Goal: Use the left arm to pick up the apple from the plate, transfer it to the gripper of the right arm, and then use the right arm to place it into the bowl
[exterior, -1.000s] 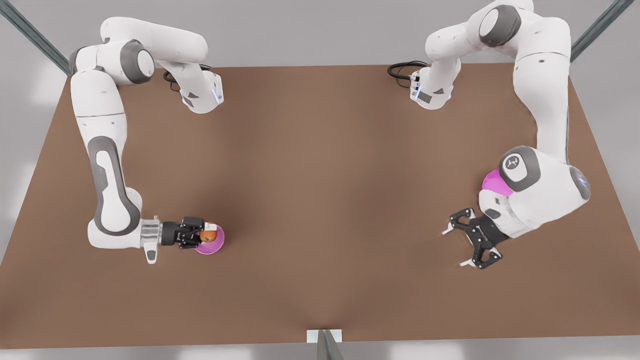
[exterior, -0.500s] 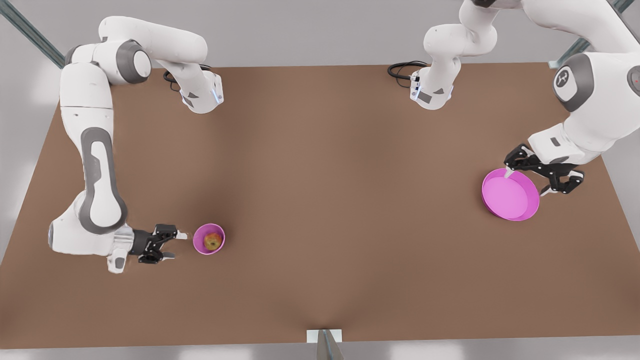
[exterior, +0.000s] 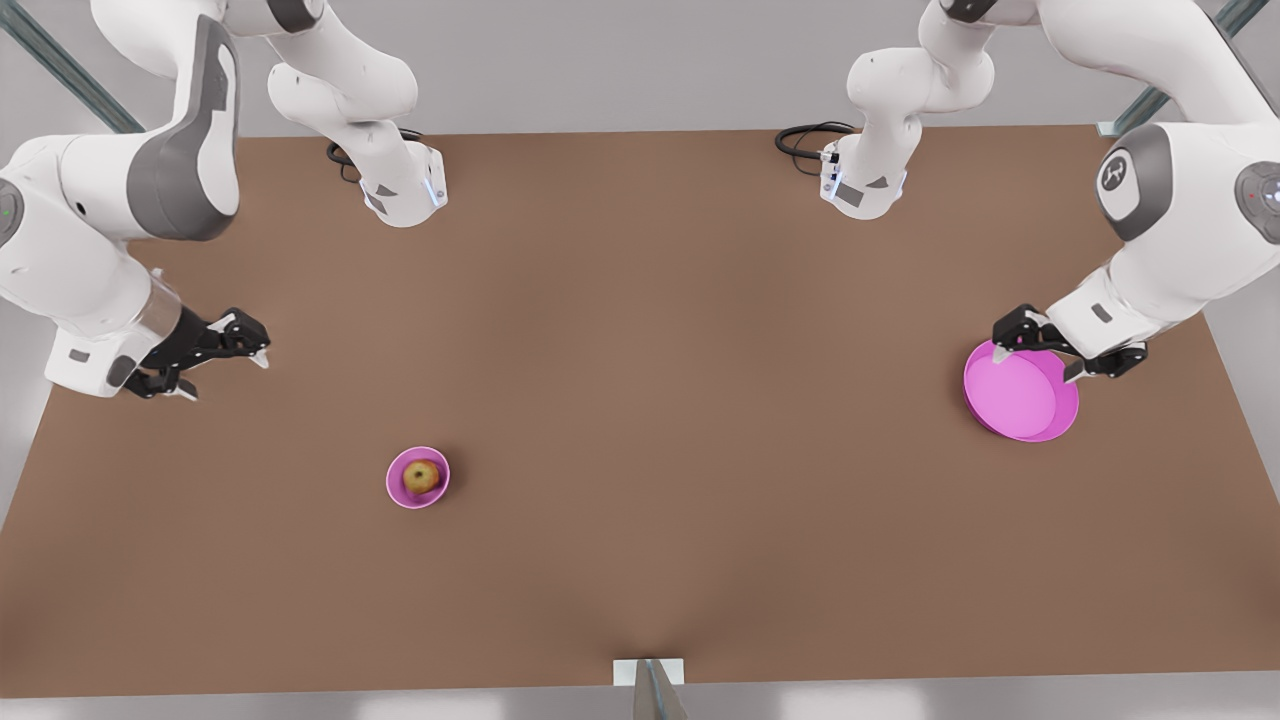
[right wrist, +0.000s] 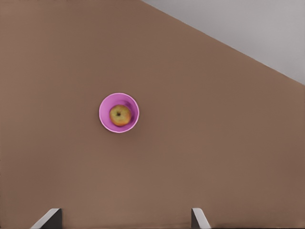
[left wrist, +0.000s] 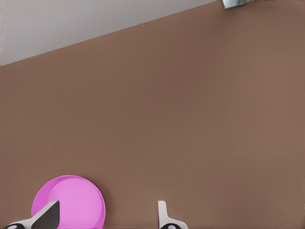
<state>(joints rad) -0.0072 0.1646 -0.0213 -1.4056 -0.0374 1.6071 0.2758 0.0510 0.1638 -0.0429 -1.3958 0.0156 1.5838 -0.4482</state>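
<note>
Front view first: your apple (exterior: 422, 477) sits inside the small pink bowl (exterior: 397, 492) on the brown tabletop (exterior: 640, 400), toward the front view's left. Take the bowl as your landmark. The wide pink plate (exterior: 1020, 400) lies well apart from it, far over on the front view's right, and nothing rests on it.

Your right end effector (exterior: 215, 370) hangs up and to the left of the bowl in the front view, well clear of it, fingers spread and holding nothing. From the right wrist view you look down on the bowl (right wrist: 106, 122) with the apple (right wrist: 120, 115) centred in it, and the two fingertips (right wrist: 200, 218) stand wide apart.

Your left end effector (exterior: 1040, 360) is on the far side of the tabletop from the bowl, over the plate's rim, fingers spread and gripping nothing. In the left wrist view one fingertip (left wrist: 47, 214) overlaps the plate (left wrist: 76, 200), the other lies beside it.
</note>
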